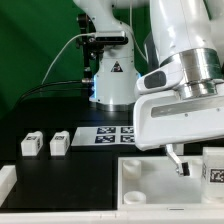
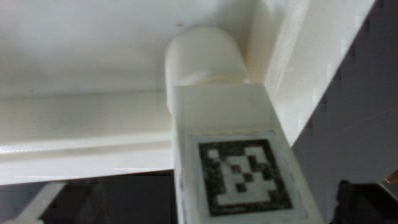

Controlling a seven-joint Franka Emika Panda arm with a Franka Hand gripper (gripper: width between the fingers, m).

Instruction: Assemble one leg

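Hanging low over the near right of the exterior view, the arm's white wrist fills much of that side, and its pincer points down at the large white recessed panel that lies along the front edge of the black table. One dark fingertip shows just above the panel's right part; the other is out of sight farther right. The pincer stands released, its jaws spread wide, and a white leg stands between them.

Just to the right of that fingertip in the exterior view, this leg with its black-and-white tag stands at the panel's right end, cut off by the picture's edge. In the wrist view this leg fills the middle: a white post with a rounded end pressed into the panel's inner corner, its tag facing the camera. It seems seated against the panel wall, though the blur makes the joint hard to judge.

Two more legs sit side by side on the table at the exterior view's left, well apart from the panel. The marker board lies flat between them and the robot's base.
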